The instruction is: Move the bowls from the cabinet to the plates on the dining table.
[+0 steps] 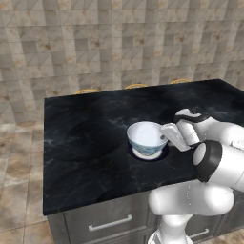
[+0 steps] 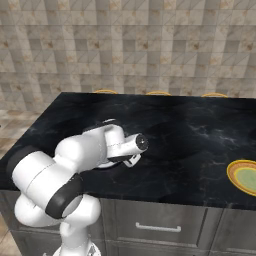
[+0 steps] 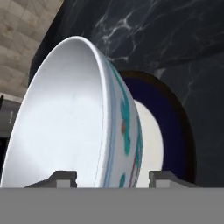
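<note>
Bowl (image 1: 147, 136), white with blue-teal pattern outside, sits upright on a dark-rimmed plate (image 1: 148, 154) with a white centre. Both are on the dining table (image 1: 86, 138), black marble top with white veins. In my left base view they're left of the middle of the tabletop and closer to its near edge than to the far one.

My gripper (image 3: 113, 177) comes in from the right side of the bowl, at rim height. In the hand view the fingertips (image 3: 162, 176) straddle the bowl wall, one tip inside the bowl and one outside. I see a gap between each tip and the wall, so I call the claw parted and loose around the rim, not clamping it. The gap on the outer side is small.

In the right base view my arm covers the bowl. That view also shows an orange plate (image 2: 244, 176) with a greenish centre near the tabletop's right edge, toward the near side. It's well apart from the bowl and has nothing on it.

Three orange-yellow curved tops (image 1: 136, 86) stick up just past the far edge; can't tell what they are. Grey drawers (image 1: 110, 220) with silver handles sit under the near edge. Tiled wall (image 1: 119, 43) behind.
</note>
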Motion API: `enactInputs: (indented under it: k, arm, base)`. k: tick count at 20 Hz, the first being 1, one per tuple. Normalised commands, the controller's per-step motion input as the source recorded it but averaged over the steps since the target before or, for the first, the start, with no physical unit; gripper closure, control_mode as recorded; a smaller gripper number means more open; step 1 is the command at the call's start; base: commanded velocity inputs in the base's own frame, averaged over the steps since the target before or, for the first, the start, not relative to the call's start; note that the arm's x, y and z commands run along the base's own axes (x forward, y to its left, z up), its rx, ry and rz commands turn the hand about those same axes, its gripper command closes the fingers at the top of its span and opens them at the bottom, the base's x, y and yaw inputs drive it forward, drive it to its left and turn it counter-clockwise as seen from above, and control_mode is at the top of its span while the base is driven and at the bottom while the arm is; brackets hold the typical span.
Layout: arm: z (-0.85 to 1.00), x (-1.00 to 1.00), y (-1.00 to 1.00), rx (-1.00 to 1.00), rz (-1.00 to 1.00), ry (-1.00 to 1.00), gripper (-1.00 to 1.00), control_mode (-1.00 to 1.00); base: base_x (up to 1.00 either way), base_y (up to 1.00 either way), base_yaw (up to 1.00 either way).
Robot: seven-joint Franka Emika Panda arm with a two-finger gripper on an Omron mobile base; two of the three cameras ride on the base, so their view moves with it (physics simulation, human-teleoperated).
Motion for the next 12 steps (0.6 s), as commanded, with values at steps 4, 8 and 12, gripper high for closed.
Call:
enactInputs:
  k: [4,8,12]
  arm:
    - [0.24,-0.12,0.0,0.0,0.0,-0.01,-1.0,-1.0]
    - [0.61,-0.35,-0.05,-0.01,0.0,-0.05,-1.0,-1.0]
    - [0.78,-0.64,0.0,-0.07,0.0,-0.12,-1.0,-1.0]
  base:
    - [0.0,0.0,0.0]
    - [0.0,0.0,0.0]
    - [0.0,0.0,0.0]
